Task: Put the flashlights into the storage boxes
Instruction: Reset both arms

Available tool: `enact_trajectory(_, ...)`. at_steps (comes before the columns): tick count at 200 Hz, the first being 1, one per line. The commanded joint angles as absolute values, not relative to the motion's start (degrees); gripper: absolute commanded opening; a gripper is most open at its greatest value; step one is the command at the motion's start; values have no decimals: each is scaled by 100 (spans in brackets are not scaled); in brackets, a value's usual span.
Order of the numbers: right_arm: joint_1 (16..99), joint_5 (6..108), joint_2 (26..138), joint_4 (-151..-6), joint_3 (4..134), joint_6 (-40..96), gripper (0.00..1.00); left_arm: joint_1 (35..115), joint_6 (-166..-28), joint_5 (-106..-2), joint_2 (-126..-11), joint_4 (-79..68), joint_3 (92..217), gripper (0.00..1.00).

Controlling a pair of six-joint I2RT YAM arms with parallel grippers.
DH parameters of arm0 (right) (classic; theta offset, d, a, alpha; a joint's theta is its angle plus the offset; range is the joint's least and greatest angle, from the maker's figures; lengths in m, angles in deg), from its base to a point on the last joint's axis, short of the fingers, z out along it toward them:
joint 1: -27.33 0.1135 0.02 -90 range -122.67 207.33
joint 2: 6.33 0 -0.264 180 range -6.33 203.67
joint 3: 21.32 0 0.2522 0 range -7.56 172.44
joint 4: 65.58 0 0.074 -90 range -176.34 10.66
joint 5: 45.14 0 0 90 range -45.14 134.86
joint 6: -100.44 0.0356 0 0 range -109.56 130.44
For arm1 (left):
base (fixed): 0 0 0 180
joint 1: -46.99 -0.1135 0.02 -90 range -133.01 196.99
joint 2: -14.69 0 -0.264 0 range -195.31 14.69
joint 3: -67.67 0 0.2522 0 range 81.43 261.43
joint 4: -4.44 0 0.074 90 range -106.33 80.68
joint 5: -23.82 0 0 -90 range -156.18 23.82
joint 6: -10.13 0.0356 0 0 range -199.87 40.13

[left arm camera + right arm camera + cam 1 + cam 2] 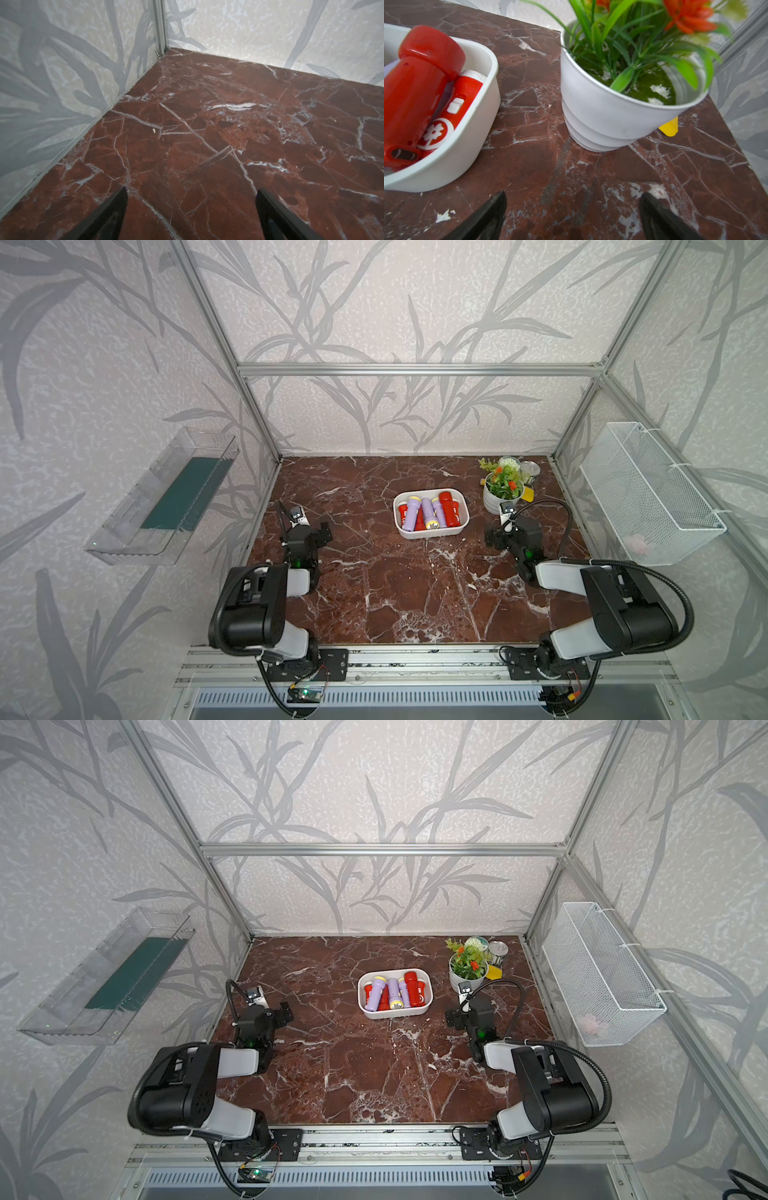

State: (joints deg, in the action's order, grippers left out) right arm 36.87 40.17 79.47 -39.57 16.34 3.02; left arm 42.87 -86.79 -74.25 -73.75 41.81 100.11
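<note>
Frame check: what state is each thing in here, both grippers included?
White tub: upright on the tabletop, filled.
Flashlights: lying piled in the white tub.
Left gripper: jaws open, empty.
Right gripper: jaws open, empty.
Flower pot: upright, apart from the white tub.
Wire basket: hanging on the side frame.

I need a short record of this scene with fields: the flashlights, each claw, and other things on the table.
flashlights: red and lilac, piled inside the white tub
left claw: open, empty, above the marble table
right claw: open, empty, facing the gap between tub and potted plant
other things: tin can behind the plant
task: seems finished
</note>
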Motion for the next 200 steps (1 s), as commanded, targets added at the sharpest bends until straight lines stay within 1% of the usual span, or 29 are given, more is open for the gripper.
enact_trajectory(1, 3554, 4384, 8057, -3190, 1519, 262, 99, 4271, -8478, -6895, -7257, 3973, 10343, 98)
enact_trajectory(9, 3506, 4366, 8299, -2573, 1344, 354, 99, 4270, -8442, -6865, -7239, 3868, 10367, 98)
enact_trajectory(19, 3463, 4457, 8481, -1971, 1236, 340, 99, 4270, -8378, -6810, -7448, 4568, 10219, 98)
enact_trajectory(25, 3463, 4488, 8397, -2181, 1266, 333, 99, 4266, -8379, -6826, -7555, 4861, 10156, 98)
enact_trajectory(35, 3463, 4518, 8193, -2783, 1419, 317, 99, 4261, -8425, -6831, -7384, 4324, 10253, 98)
enact_trajectory(43, 3458, 4526, 8124, -3134, 1518, 303, 99, 4257, -8393, -6797, -7347, 4170, 10319, 98)
enact_trajectory(54, 3410, 4468, 8242, -2887, 1485, 432, 99, 4251, -8365, -6781, -7429, 4452, 10246, 95)
enact_trajectory(58, 3411, 4405, 8271, -2829, 1479, 471, 99, 4258, -8357, -6793, -7489, 4640, 10211, 99)
enact_trajectory(61, 3411, 4365, 8284, -2806, 1483, 487, 99, 4258, -8357, -6801, -7520, 4731, 10193, 99)
enact_trajectory(75, 3412, 4353, 8248, -2892, 1502, 469, 99, 4256, -8370, -6781, -7420, 4395, 10263, 99)
enact_trajectory(90, 3410, 4385, 8163, -3117, 1545, 436, 99, 4257, -8351, -6800, -7506, 4668, 10205, 99)
enact_trajectory(103, 3410, 4385, 8193, -3007, 1516, 437, 99, 4256, -8355, -6786, -7453, 4502, 10234, 99)
enact_trajectory(200, 3411, 4396, 8182, -3056, 1529, 422, 99, 4268, -8338, -6827, -7476, 4602, 10213, 99)
